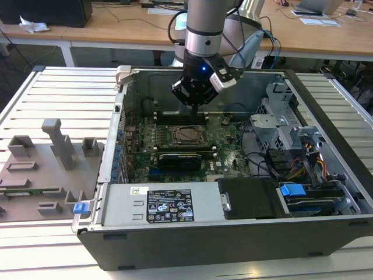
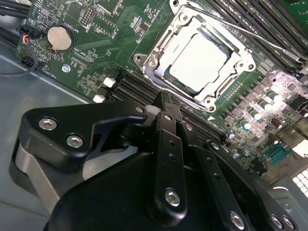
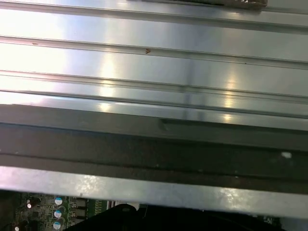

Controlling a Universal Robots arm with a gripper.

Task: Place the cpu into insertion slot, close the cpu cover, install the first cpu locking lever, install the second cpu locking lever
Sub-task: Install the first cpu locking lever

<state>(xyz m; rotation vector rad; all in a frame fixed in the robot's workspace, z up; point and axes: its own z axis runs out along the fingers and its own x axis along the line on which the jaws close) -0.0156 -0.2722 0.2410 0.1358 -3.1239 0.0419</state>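
Well, the arm drops straight down into the open computer case (image 1: 326,111), its claw (image 1: 193,105) hanging just above the far edge of the motherboard (image 1: 227,154) — black fingers (image 2: 166,125) pressed together, gripping nothing. One cpu (image 2: 199,57) lies flat in the insertion slot (image 2: 173,77), and one cpu cover (image 2: 159,53) sits down around it, its square window framing the chip's grey top. One thin locking lever (image 2: 240,29) runs along the far side of the socket, beside the long memory slots (image 2: 255,19). Room is tight: case walls close in on the exterior view's left and right, and a black graphics card (image 1: 180,158) lies just nearer than the socket. Outside the case on the bench (image 1: 58,87), at the exterior view's left, a grey fixture plate (image 1: 35,175) carries several upright blocks.
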